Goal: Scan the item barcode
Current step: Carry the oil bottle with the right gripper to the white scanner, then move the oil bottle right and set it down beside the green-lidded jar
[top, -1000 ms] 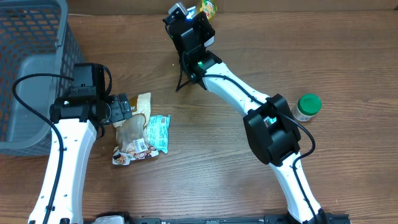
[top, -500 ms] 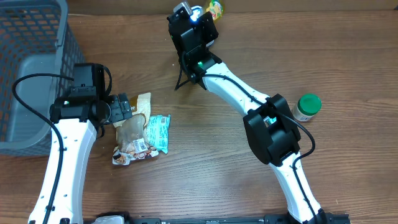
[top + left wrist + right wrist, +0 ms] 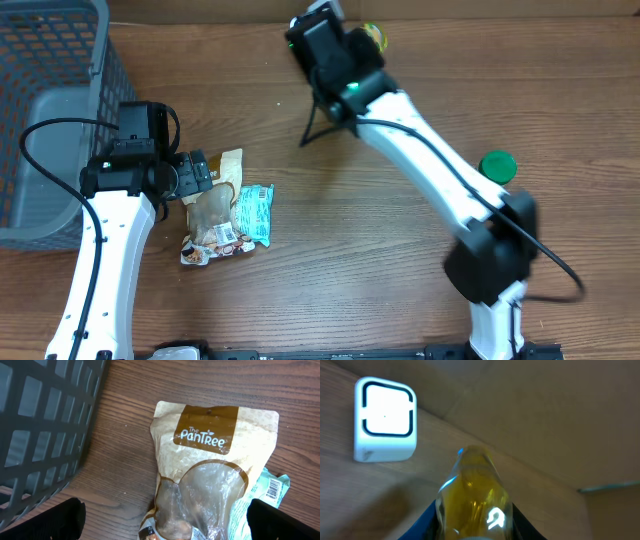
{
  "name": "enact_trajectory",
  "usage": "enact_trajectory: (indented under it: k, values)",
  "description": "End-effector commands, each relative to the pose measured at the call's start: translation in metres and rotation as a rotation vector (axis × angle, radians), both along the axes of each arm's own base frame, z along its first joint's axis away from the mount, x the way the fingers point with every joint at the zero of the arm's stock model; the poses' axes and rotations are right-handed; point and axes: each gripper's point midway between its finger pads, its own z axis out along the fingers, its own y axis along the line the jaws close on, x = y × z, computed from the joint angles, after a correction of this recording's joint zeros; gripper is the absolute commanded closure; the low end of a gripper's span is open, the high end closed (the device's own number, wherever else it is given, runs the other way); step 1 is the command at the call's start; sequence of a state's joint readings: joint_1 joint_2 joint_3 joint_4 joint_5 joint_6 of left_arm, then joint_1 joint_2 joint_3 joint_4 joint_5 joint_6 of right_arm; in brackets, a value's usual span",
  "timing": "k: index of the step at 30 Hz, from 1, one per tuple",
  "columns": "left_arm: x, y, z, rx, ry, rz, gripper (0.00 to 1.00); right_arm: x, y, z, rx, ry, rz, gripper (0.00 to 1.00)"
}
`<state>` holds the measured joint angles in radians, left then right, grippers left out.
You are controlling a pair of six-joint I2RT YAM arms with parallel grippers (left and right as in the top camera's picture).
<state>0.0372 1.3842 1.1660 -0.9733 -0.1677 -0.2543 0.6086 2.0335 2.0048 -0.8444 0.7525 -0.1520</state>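
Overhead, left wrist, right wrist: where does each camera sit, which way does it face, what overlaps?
Overhead: fixed above the wooden table, facing straight down; left arm, right arm, grey mesh basket, green-lidded jar.
Left wrist: on the left arm, facing down at the tan PanTree pouch; own open fingertips at bottom corners.
Right wrist: on the right arm, angled toward a white rounded box; yellow translucent container held between own fingers.
Shared: overhead and left wrist both show pouch, basket, teal packet.

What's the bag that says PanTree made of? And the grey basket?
PanTree bag: looks like matte tan paper with a clear plastic window showing glare. Grey basket: probably moulded plastic, from its smooth, even lattice bars.
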Motion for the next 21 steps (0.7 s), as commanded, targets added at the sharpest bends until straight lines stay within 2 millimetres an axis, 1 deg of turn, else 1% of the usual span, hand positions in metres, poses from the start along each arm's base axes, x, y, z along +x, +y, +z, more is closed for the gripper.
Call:
enact_trajectory:
  k: [1,4,6,7,9,11,13,16,18,21]
  values:
    - [0.004,-0.002,0.006,0.002,-0.015,-0.02,0.01,-0.024,-0.011,0.028,0.261,0.011,-0.069,0.96]
    - [0.004,-0.002,0.006,0.002,-0.015,-0.02,0.01,-0.053,-0.028,0.001,0.322,0.184,-0.147,0.96]
    - [0.004,-0.002,0.006,0.002,-0.015,-0.02,0.01,-0.08,-0.045,-0.027,0.362,0.35,-0.239,0.96]
    - [0.004,-0.002,0.006,0.002,-0.015,-0.02,0.01,-0.089,-0.05,-0.037,0.38,0.412,-0.272,0.96]
    - [0.004,-0.002,0.006,0.002,-0.015,-0.02,0.0,-0.105,-0.057,-0.057,0.422,0.529,-0.323,0.96]
    - [0.004,-0.002,0.006,0.002,-0.015,-0.02,0.01,-0.117,-0.058,-0.078,0.473,0.632,-0.338,0.96]
    - [0.004,-0.002,0.006,0.002,-0.015,-0.02,0.01,-0.123,-0.059,-0.098,0.501,0.693,-0.353,0.96]
    - [0.004,-0.002,0.006,0.002,-0.015,-0.02,0.01,-0.125,-0.068,-0.124,0.486,0.717,-0.373,0.96]
    - [0.004,-0.002,0.006,0.002,-0.015,-0.02,0.0,-0.123,-0.072,-0.139,0.478,0.718,-0.367,0.96]
    - [0.004,-0.002,0.006,0.002,-0.015,-0.02,0.0,-0.118,-0.072,-0.155,0.481,0.703,-0.35,0.96]
